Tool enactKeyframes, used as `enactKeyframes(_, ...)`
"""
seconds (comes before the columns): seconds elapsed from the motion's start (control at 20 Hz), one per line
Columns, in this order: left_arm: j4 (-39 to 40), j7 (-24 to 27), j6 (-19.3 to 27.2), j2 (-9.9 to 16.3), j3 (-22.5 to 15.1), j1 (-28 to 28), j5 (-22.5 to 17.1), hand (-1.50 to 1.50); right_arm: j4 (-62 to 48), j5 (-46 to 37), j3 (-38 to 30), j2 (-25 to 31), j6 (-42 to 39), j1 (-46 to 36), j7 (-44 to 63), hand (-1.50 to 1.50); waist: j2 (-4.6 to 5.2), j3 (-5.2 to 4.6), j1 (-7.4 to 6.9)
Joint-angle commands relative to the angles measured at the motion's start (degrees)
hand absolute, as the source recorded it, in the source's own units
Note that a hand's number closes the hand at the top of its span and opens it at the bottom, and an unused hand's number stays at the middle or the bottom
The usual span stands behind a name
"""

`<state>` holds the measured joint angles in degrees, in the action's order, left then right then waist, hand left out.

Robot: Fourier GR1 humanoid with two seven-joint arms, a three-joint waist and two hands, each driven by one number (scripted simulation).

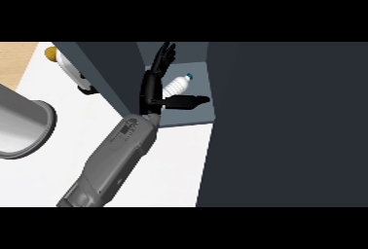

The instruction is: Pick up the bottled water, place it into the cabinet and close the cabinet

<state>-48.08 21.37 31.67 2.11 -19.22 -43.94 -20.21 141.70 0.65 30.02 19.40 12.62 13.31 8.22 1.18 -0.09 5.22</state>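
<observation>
The bottled water [176,87], clear with a blue cap, lies on its side on the grey shelf floor [193,115] inside the dark cabinet [287,121]. The cabinet's door [101,65] stands open at the right. My left hand [151,86] reaches into the opening. Its fingers are straight and point away from me, and the thumb sticks out to the right. The bottle lies in the gap between fingers and thumb, right beside the fingers; nothing curls round it. My right hand does not show.
A large grey round vessel [18,127] sits at the left edge on the white counter [64,146]. A white object with a yellow top [66,62] stands partly hidden behind the cabinet's left side wall. Wood surface [18,53] shows at the top left.
</observation>
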Motion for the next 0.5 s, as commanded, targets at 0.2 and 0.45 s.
enactKeyframes(0.2, 10.4, 8.9, -15.5, -2.1, 5.5, -8.1, -8.5, -1.5, 5.7, -0.7, -0.6, 0.5, 0.8, 2.5, 4.0, -1.5, -0.59, 0.0, -2.25)
enactKeyframes(0.45, 5.3, 9.4, -16.0, -2.1, 0.5, -3.7, -11.4, -1.5, 8.7, -3.9, 1.1, 0.6, 1.6, 4.0, 6.3, -1.5, -1.23, 0.03, -3.94)
